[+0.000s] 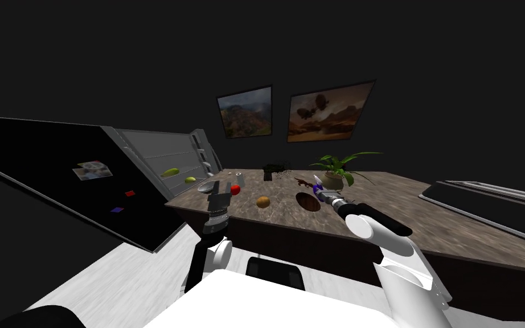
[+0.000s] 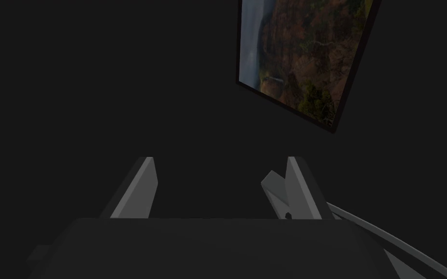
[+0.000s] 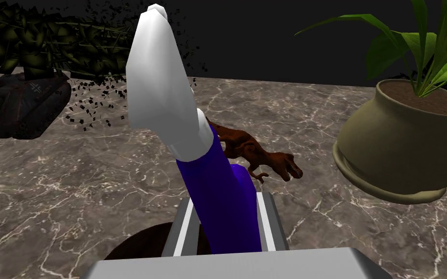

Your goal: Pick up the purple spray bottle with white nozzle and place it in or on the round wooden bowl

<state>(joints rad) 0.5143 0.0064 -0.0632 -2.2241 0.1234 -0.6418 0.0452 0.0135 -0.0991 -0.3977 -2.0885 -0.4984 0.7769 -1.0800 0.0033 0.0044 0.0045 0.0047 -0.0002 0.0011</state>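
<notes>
the brown marble table stretches wide in front of me, with two framed landscape pictures on the dark wall behind it. at its far side a leafy plant in a tan pot stands upright. a dark planter with ragged dark foliage sits well apart from it.

the round dark wooden bowl lies on the table between me and the plant. in the right wrist view its rim shows just beneath my hand.

my right gripper reaches out over the table at the bowl's far edge. its two fingers press the sides of the purple spray bottle, clamped low on the body. the bottle hangs clear of the table top, right by the bowl. i cannot tell whether it is over the bowl or just beyond its rim.

its long axis runs straight out from my hand and leans toward the dark planter's side. the purple base sits between the fingers and the white nozzle points away from me, up and off toward the wall.

my left gripper is raised near the table's left end, fingers wide apart with nothing between them.

a small brown toy dinosaur stands on the table just behind the bottle, facing the tan pot. a brown ball lies to the bowl's left, and a red ball lies beyond that, near my left hand.
</notes>
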